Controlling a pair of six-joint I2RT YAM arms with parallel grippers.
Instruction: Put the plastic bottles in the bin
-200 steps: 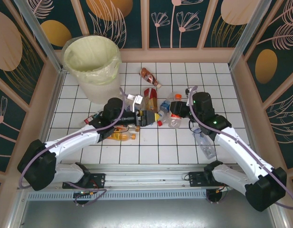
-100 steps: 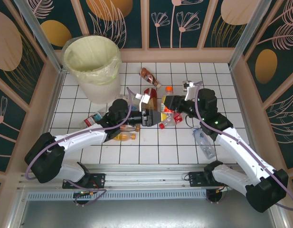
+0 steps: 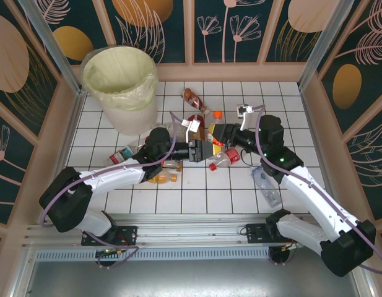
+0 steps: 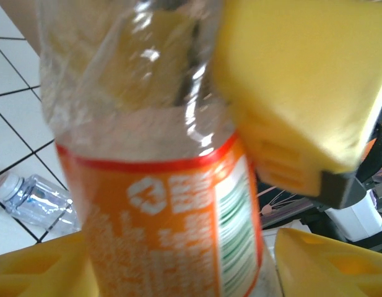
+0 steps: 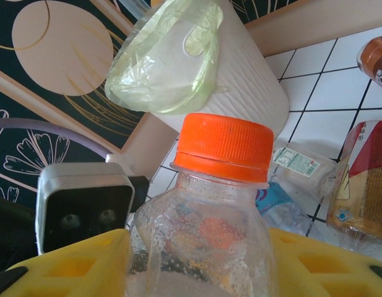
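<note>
A clear bottle (image 3: 217,127) with an orange cap (image 5: 226,145) and an orange label (image 4: 166,229) hangs above the pile of plastic bottles. My right gripper (image 3: 224,133) (image 5: 200,263) is shut on its clear shoulder just below the cap. My left gripper (image 3: 203,150) (image 4: 181,263) has its jaws around the labelled part. The left pad lies against the label and a thin gap shows at the right pad. The white bin (image 3: 119,80) (image 5: 240,74) with its pale yellow liner stands at the back left, well apart from both grippers.
More bottles lie on the tiles: a brown one (image 3: 195,99), a red-labelled one (image 3: 195,127), a red-capped clear one (image 3: 223,159), an orange one (image 3: 160,178) under the left arm and a clear one (image 3: 266,185) by the right arm. Panel walls close in three sides.
My right gripper carried the orange-capped bottle up and left off the pile. My left gripper moved right to meet it, and its jaws narrowed around the label.
</note>
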